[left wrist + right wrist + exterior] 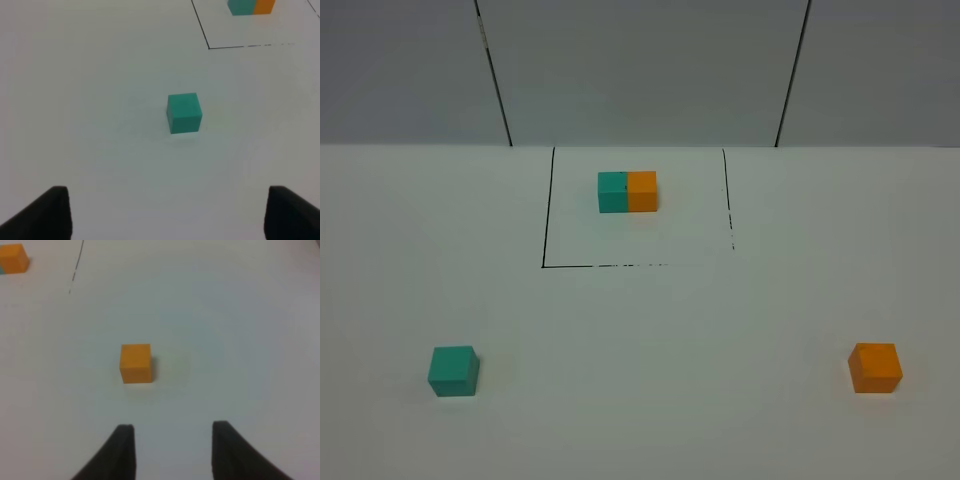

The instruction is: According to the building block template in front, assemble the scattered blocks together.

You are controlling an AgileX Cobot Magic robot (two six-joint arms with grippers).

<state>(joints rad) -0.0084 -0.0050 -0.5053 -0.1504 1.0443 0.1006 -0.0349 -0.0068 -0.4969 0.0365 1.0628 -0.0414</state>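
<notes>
**Left claw (167, 192), right claw (172, 426) spread, nothing joined yet**

Both claws empty; the left gapes wide and the right less so. Each faces its own cube, likely lining up a pickup. Counter (640, 420) white. Template (628, 191) sits inside the marked box (548, 200) at the far middle, as a reference. Teal cube (453, 370) near left, orange cube (875, 367) near right, well apart.

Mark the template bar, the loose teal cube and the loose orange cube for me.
template bar (628, 191): exterior high view, on the seam where teal meets orange.
loose teal cube (184, 113): left wrist view, middle of the cube.
loose orange cube (135, 363): right wrist view, middle of the cube.
</notes>
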